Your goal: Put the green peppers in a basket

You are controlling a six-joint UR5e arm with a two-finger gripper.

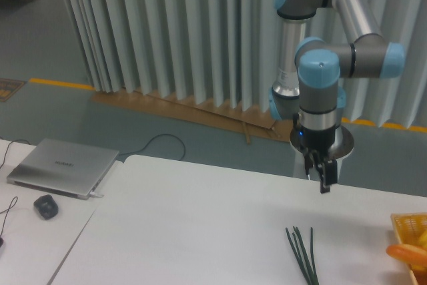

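Where lattice basket peeks, thin scallions lie.

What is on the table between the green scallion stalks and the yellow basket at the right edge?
In the camera view, nothing: only bare white table lies between the scallion stalks and the basket.

The table looks smooth, matt white. The arm shows brushed silver metal with glossy blue plastic caps. The basket is yellow-orange lattice plastic.
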